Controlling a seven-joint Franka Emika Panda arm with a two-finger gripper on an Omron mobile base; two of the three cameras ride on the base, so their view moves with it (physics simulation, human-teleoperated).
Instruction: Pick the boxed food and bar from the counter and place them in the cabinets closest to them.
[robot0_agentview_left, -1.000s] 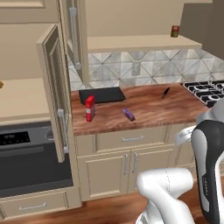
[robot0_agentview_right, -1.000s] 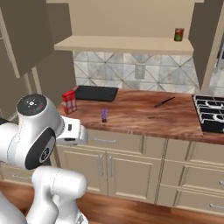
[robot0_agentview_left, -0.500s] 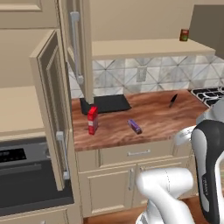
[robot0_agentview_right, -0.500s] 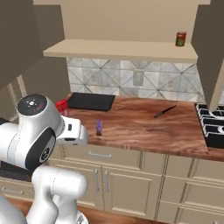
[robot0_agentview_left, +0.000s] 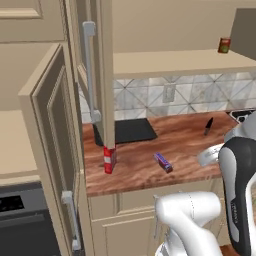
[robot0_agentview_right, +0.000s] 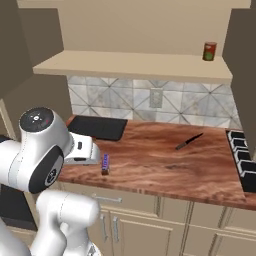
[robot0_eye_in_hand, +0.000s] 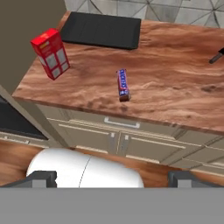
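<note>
We hold our gripper (robot0_eye_in_hand: 112, 178) back from the counter's (robot0_eye_in_hand: 175, 94) front edge, its two tips spread as wide as they go and nothing between them, which suits an approach in which neither item has been picked up yet. Nearest us on the wood lies the bar (robot0_eye_in_hand: 123, 85), flat, small and dark purple with pale lettering, close to the front edge and well apart from everything else. Further left stands the boxed food (robot0_eye_in_hand: 50, 53), an upright red carton with a lighter panelled face, near the counter's left end just in front of a black mat (robot0_eye_in_hand: 101, 29). From the left base view the box (robot0_agentview_left: 109, 159) sits right beside the open cabinet door (robot0_agentview_left: 54, 150), so we judge that cabinet its likely home. Beyond, a black knife (robot0_agentview_right: 188, 141) rests toward the stove, and a can (robot0_agentview_right: 209, 51) stands on the high shelf (robot0_agentview_right: 125, 65).
</note>
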